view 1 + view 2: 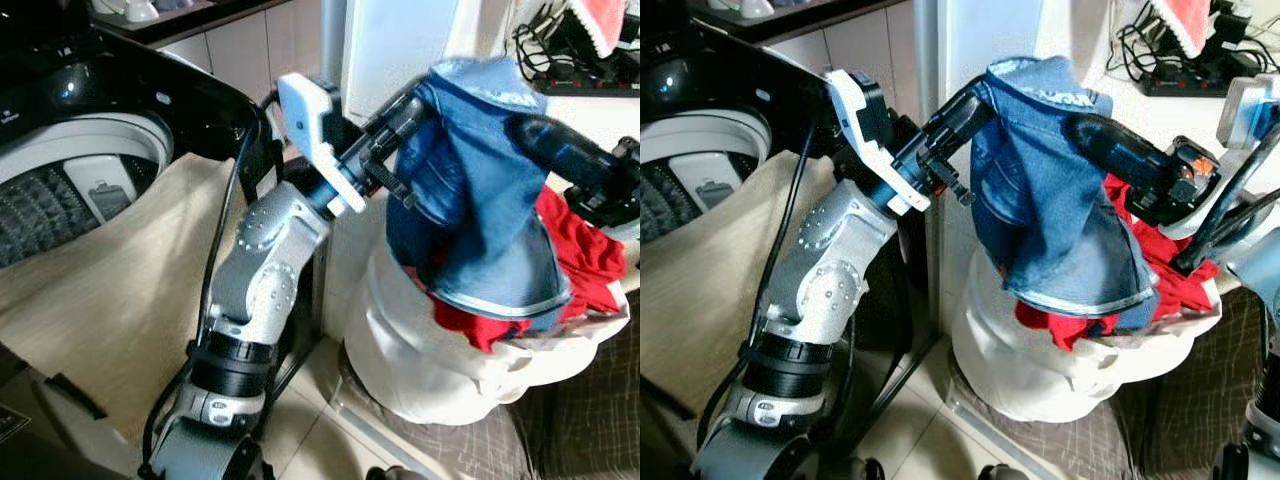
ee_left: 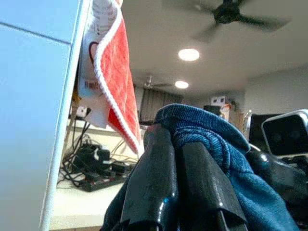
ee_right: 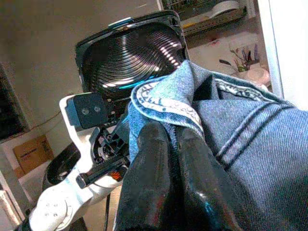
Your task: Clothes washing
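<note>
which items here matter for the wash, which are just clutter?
Job:
- denim garment, pinched by left gripper and right gripper
- red clothes
- white laundry bag
- washing machine, lid open

Lying about:
- power strip and cables
- beige cloth

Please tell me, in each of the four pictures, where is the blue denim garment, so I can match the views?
Left eye view: denim garment upper right, above the white laundry bag.
Right eye view: centre, over the same bag.
Left wrist view: lower right, pinched by the left gripper.
Right wrist view: right half, pinched by the right gripper.
Shared landmark: the garment's pale hem.
</note>
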Robot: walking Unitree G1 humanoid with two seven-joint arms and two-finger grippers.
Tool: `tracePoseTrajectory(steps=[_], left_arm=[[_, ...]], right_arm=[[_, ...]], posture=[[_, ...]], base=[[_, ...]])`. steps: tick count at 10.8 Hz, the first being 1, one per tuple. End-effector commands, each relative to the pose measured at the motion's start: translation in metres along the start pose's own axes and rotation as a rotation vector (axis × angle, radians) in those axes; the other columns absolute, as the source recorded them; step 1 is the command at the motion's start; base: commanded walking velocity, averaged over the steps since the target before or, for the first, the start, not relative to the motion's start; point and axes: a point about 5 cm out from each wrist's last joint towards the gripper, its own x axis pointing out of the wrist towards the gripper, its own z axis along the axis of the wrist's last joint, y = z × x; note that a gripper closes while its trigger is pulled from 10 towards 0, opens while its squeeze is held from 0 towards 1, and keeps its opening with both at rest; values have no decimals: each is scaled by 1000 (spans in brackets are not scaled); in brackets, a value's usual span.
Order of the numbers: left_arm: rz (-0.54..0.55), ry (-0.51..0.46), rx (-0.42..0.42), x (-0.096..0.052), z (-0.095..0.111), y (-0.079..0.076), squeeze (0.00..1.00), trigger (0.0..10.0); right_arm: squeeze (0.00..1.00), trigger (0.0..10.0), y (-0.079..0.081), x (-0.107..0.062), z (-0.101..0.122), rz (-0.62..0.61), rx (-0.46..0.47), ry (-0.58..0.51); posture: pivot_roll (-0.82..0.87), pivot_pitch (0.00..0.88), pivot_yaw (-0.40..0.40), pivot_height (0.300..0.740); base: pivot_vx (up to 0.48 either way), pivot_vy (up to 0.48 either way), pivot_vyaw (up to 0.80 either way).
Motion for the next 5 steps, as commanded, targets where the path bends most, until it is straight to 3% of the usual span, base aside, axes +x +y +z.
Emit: tracePoseTrajectory(steps=[1, 4, 5], left_arm=[[12, -117, 36, 0, 23, 6, 0, 0], [16, -145, 32, 1, 26, 7, 0, 0], [31, -132, 54, 4, 27, 10, 0, 0]], right_arm=[[0, 0, 0, -4, 4, -25, -16, -22], [0, 0, -2, -3, 3, -57, -39, -2], [380, 10000, -9, -3, 0, -131, -77, 32]], posture=[[-131, 33, -3, 740], [-130, 33, -4, 740], [-129, 32, -2, 740]], base=[[0, 0, 0], [0, 0, 0], [0, 0, 0]])
